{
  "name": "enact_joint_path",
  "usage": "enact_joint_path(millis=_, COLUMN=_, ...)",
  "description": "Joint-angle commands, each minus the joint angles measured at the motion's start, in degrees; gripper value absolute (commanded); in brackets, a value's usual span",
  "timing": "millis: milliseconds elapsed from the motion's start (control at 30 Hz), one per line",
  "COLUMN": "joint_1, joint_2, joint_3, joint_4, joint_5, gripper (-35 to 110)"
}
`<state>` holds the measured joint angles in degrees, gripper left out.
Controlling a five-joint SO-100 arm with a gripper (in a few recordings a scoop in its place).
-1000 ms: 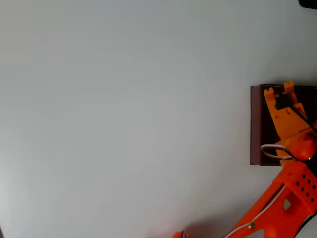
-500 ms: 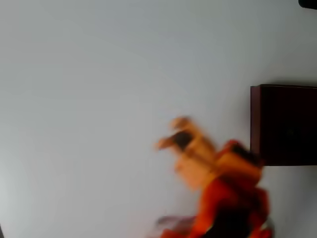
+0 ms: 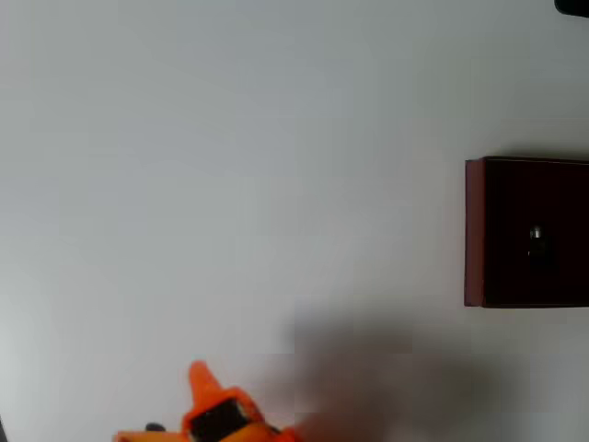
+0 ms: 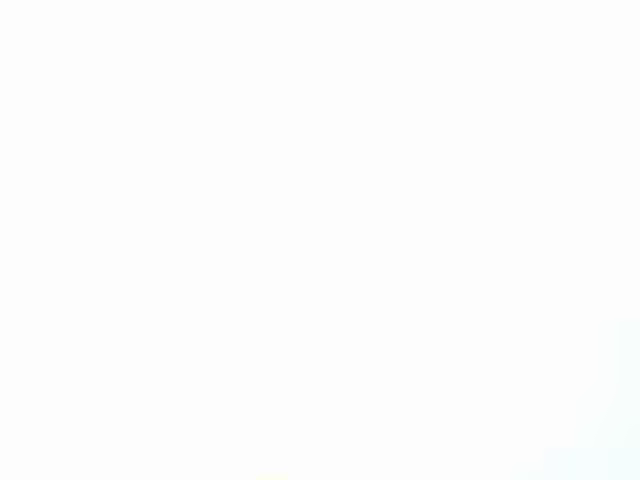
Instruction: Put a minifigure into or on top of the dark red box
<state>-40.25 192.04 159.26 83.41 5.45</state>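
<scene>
Pincer (image 3: 204,391): orange, at the bottom edge of the overhead view, left of centre. One pointed orange tip sticks up, with a black block just below it and more orange body cut off by the frame edge. Cannot tell whether the fingers are apart or together; too little of them shows and the part in frame is soft. Nothing is visibly held.

Table (image 3: 230,166): plain pale grey-white surface across most of the overhead view. A diffuse grey shadow patch lies on it right of the pincer, near the bottom, from about centre toward the right.

Box (image 3: 474,230): dark red, at the right edge of the overhead view, at mid height, cut off by the frame on its right side. Its left wall reads as a lighter red strip; the inside is very dark maroon, almost black. It sits well apart from the pincer.

Minifigure (image 3: 537,238): tiny dark shape with a small white patch, inside the box on its dark floor, away from the left wall. Its pose is too small to make out.

A small black object (image 3: 572,5) clips the top right corner.

Wrist view: washed out to near-white; no detail readable.
</scene>
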Motion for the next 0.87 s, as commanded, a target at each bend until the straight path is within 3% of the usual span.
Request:
enact_joint_path(millis=0, joint_1=-10.2, joint_2=3.1, joint_3=6.3, joint_4=-2.7, joint_5=1.2, gripper=0)
enact_joint_path(millis=300, joint_1=-21.2, joint_2=3.4, joint_3=13.0, joint_4=-6.6, joint_5=2.6, gripper=0)
enact_joint_path(millis=567, joint_1=-28.3, joint_2=3.4, joint_3=14.0, joint_4=-8.5, joint_5=-2.6, gripper=0)
enact_joint_path(millis=833, joint_1=-29.4, joint_2=3.4, joint_3=14.1, joint_4=-8.8, joint_5=-2.6, gripper=0)
